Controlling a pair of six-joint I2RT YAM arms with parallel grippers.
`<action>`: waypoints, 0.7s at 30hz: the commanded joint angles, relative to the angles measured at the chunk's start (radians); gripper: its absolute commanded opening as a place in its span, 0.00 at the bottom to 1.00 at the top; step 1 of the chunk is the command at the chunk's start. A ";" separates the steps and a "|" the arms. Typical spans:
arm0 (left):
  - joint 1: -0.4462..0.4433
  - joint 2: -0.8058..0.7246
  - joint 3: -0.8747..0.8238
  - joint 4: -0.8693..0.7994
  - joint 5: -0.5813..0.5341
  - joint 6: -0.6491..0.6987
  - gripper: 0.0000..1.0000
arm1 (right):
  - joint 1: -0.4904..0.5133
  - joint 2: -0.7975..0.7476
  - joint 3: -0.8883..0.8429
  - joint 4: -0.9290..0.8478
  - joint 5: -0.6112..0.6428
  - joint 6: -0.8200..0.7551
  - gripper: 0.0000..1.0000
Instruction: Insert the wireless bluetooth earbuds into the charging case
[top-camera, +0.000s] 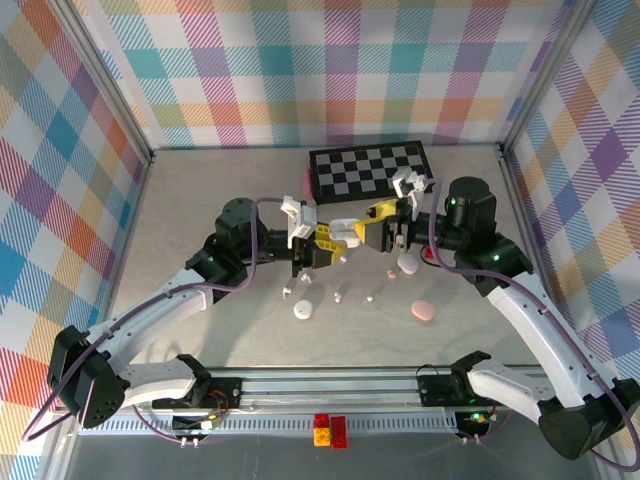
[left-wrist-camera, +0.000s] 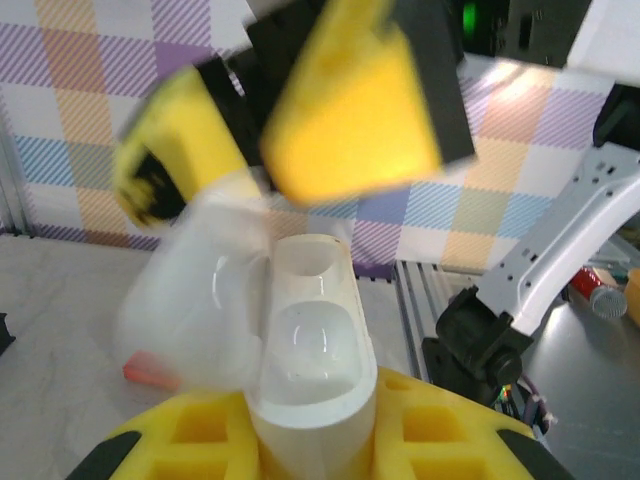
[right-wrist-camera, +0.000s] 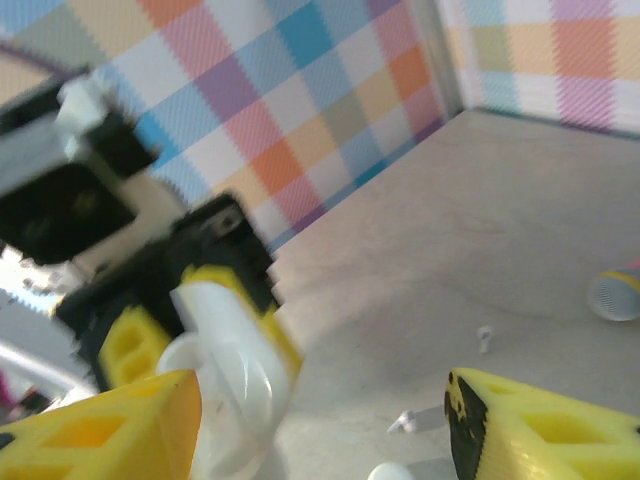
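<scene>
My left gripper (left-wrist-camera: 315, 415) is shut on a white charging case (left-wrist-camera: 312, 345), held upright above the table with its lid (left-wrist-camera: 195, 310) swung open to the left. In the top view this left gripper (top-camera: 325, 243) meets my right gripper (top-camera: 368, 228) over the middle of the table. The right gripper (right-wrist-camera: 320, 410) is open, with the case (right-wrist-camera: 235, 365) just off its left yellow finger (right-wrist-camera: 110, 430). Its fingers (left-wrist-camera: 350, 110) are blurred above the case. Tiny white earbuds (top-camera: 338, 297) lie loose on the table below, two of them (right-wrist-camera: 484, 337) beyond the right finger.
A white pebble case (top-camera: 302, 311), a pink one (top-camera: 424, 312) and another white one (top-camera: 407, 264) lie on the table. A checkerboard (top-camera: 372, 170) sits at the back. A pink cylinder (right-wrist-camera: 615, 295) lies just left of it. Plaid walls enclose the table.
</scene>
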 joint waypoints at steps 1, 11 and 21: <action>-0.006 -0.015 -0.008 -0.020 -0.027 0.102 0.09 | -0.007 -0.005 0.017 0.014 0.096 0.043 0.71; 0.018 -0.035 -0.135 0.094 -0.066 0.113 0.05 | -0.007 -0.068 -0.051 -0.033 0.320 0.120 0.83; 0.167 -0.138 -0.330 0.348 -0.131 -0.146 0.02 | 0.003 0.141 -0.076 -0.238 0.434 0.212 0.77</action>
